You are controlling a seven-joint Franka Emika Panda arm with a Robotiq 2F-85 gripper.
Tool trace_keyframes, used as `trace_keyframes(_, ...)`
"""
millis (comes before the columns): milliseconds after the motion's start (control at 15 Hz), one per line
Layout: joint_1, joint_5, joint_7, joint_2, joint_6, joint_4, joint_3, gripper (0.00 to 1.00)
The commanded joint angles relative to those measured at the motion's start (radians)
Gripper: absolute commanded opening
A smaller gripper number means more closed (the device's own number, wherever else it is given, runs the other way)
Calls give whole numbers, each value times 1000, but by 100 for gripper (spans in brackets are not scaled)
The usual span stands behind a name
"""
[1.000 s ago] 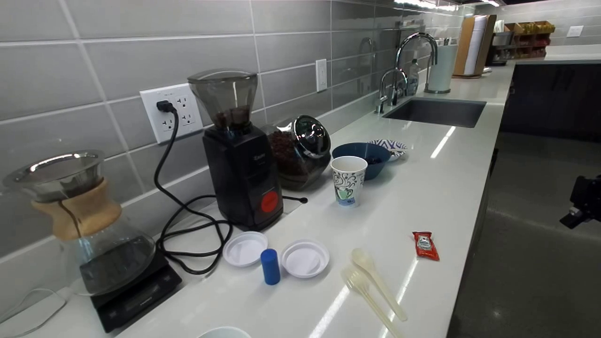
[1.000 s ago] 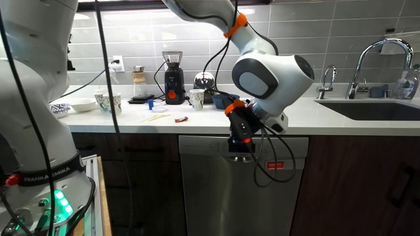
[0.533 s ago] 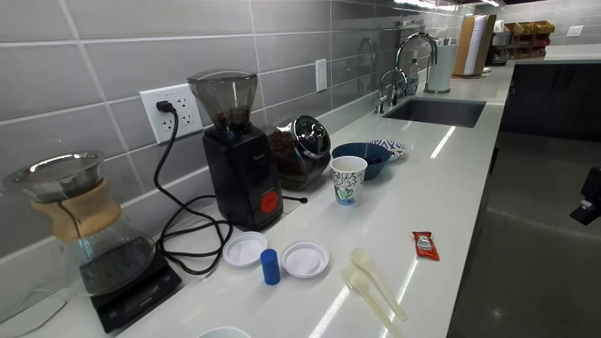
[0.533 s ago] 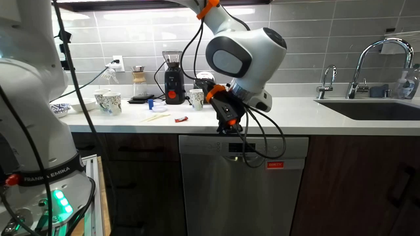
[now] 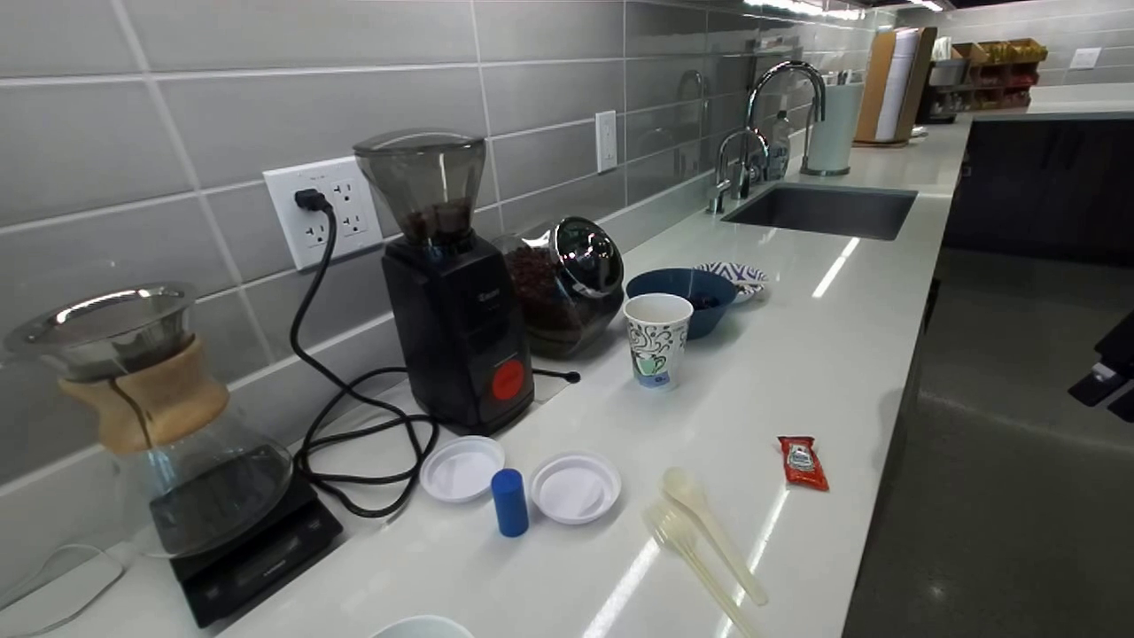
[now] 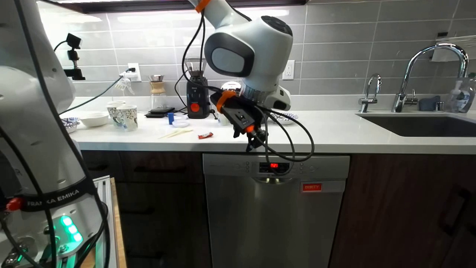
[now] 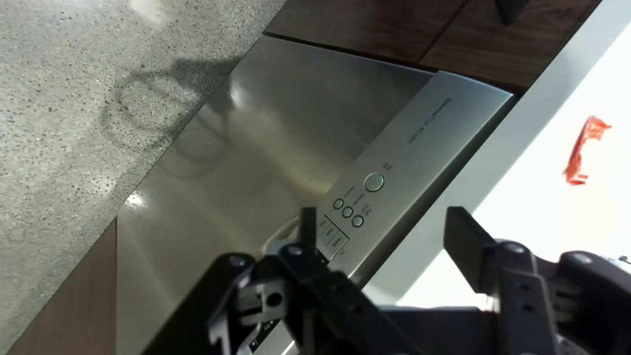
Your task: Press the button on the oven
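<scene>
End effector (image 7: 382, 229): jaws apart, holding nothing. Dishwasher (image 6: 260, 223), not an oven. On/off button (image 7: 374, 182), presumed target, shows above the jaw gap in wrist view, on a control panel (image 7: 414, 148) whose long axis runs askew to the jaws. In an exterior view, panel lies below the end effector, under the desk (image 6: 334, 128); descent likely.

In an exterior view we have free room before the dishwasher door (image 6: 275, 223), lower centre. Right of centre, cable loops (image 6: 313, 144) hang across the display (image 6: 274, 166).
</scene>
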Motion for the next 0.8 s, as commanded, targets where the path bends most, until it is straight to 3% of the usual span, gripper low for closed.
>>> trace_keyframes(0, 17, 4, -36, -59, 5, -50, -16, 98)
trace_keyframes(67, 18, 12, -41, -61, 0, -49, -19, 100)
trace_keyframes(133, 19, 0, -16, -29, 0, -23, -20, 88)
trace_keyframes(267, 20, 0, -21, -35, -1, -26, -22, 100)
trace_keyframes(733, 20, 0, -24, -35, -1, -26, -23, 100)
